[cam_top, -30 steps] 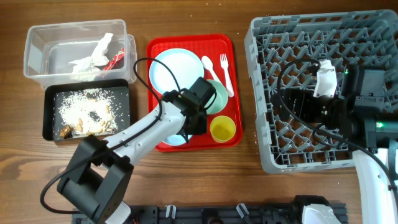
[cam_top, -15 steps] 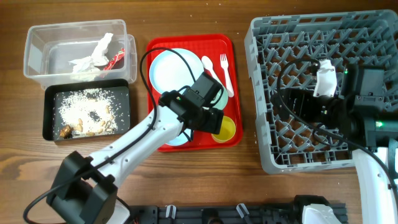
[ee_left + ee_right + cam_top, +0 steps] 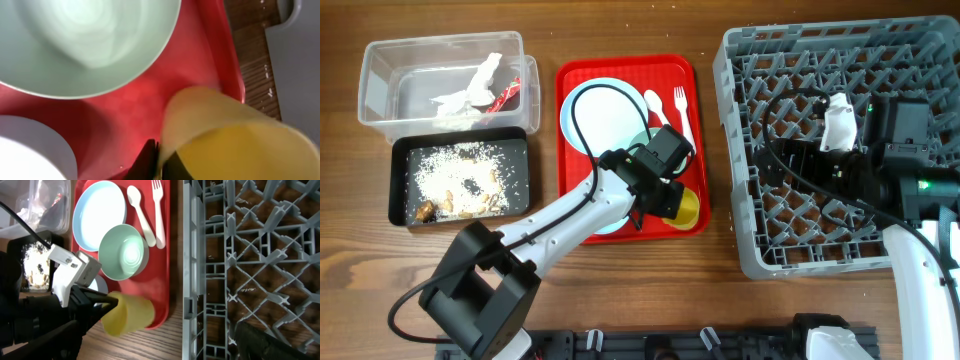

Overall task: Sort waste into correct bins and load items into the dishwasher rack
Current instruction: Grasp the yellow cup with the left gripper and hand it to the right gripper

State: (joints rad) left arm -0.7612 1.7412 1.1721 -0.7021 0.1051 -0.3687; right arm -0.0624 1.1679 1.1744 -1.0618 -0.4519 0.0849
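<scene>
The left claw (image 3: 156, 162) pinches the yellow cup (image 3: 129, 315) by its rim. The cup still stands upright on the red tray. The right claw (image 3: 810, 168) is wide open.

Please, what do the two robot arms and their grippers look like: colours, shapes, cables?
Both arms are white rounded links with black joints. The left arm carries a looping black cable and ends in a black left gripper with thin dark fingers. The right arm has a black wrist with a small green light.
</scene>
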